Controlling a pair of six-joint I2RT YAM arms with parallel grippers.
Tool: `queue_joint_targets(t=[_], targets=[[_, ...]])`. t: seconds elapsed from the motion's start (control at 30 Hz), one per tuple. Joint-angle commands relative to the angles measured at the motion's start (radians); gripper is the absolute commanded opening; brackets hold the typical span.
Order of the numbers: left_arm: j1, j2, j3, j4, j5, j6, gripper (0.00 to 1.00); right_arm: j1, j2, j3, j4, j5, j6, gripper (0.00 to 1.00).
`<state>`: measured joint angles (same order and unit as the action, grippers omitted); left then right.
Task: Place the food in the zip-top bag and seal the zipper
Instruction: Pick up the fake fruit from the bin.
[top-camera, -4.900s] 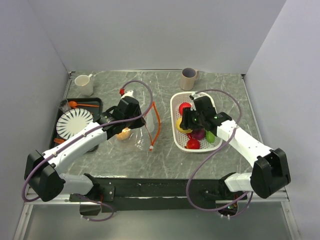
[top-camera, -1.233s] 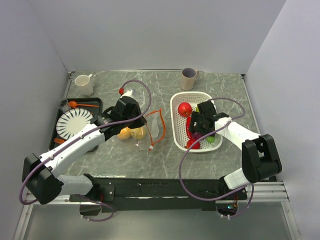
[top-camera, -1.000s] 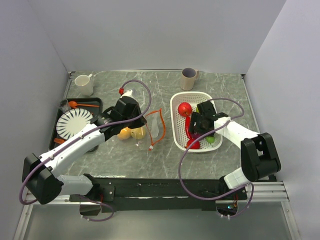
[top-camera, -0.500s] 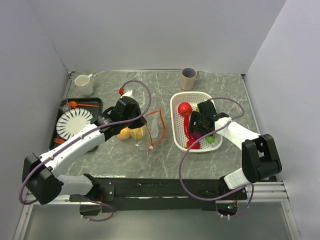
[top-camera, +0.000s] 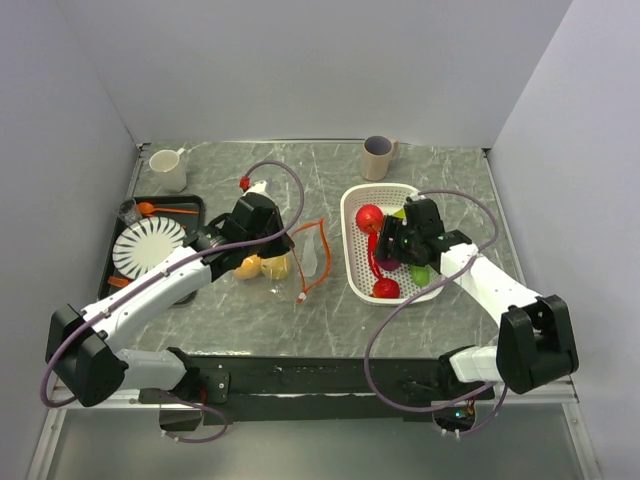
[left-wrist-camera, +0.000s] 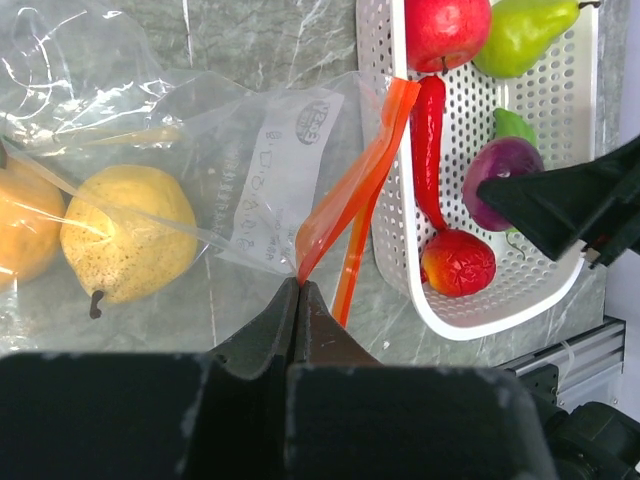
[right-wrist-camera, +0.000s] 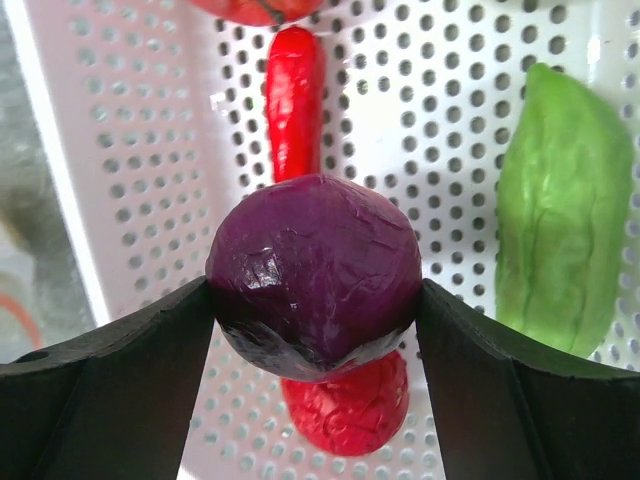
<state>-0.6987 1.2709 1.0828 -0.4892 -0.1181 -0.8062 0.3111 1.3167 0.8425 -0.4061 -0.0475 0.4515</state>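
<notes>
The clear zip-top bag (top-camera: 305, 256) lies left of the white basket, with an orange fruit (top-camera: 247, 267) and a yellow pear (left-wrist-camera: 125, 235) inside. My left gripper (left-wrist-camera: 298, 286) is shut on the bag's orange-red zipper strip (left-wrist-camera: 362, 172) and holds the mouth up. My right gripper (right-wrist-camera: 315, 300) is shut on a purple vegetable (right-wrist-camera: 315, 265) just above the basket floor; it also shows in the top view (top-camera: 395, 250). Still in the basket are a red apple (left-wrist-camera: 447, 28), a green pear (left-wrist-camera: 520, 25), a red chili (right-wrist-camera: 293, 100), a green leafy vegetable (right-wrist-camera: 565, 215) and a crinkled red fruit (right-wrist-camera: 345, 405).
The white perforated basket (top-camera: 347, 215) stands right of centre. A black tray (top-camera: 190, 203) at left holds a striped plate (top-camera: 148, 246) and an orange spoon (top-camera: 160, 209). A white mug (top-camera: 168, 168) and a taupe cup (top-camera: 378, 157) stand at the back.
My right gripper has shifted slightly toward the back right over the basket with the purple vegetable. Since the oldest frame the yellow pear has gone from the basket into the bag. The left arm is still.
</notes>
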Motion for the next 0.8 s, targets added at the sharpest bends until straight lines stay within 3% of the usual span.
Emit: queue_joint_targets(t=[0.0,0.43,0.77], targets=[[0.004,0.004,0.011,0.04,0.023,0.009,0.01,-0.006,-0.082,-0.005,0.012,-0.074,-0.002,0.51],[0.004,0.035,0.025,0.057,0.043,0.006,0.01,0.02,-0.269,-0.052,0.121,-0.288,0.104,0.5],[0.004,0.045,0.034,0.086,0.072,-0.007,0.01,0.201,-0.179,0.032,0.127,-0.282,0.072,0.52]])
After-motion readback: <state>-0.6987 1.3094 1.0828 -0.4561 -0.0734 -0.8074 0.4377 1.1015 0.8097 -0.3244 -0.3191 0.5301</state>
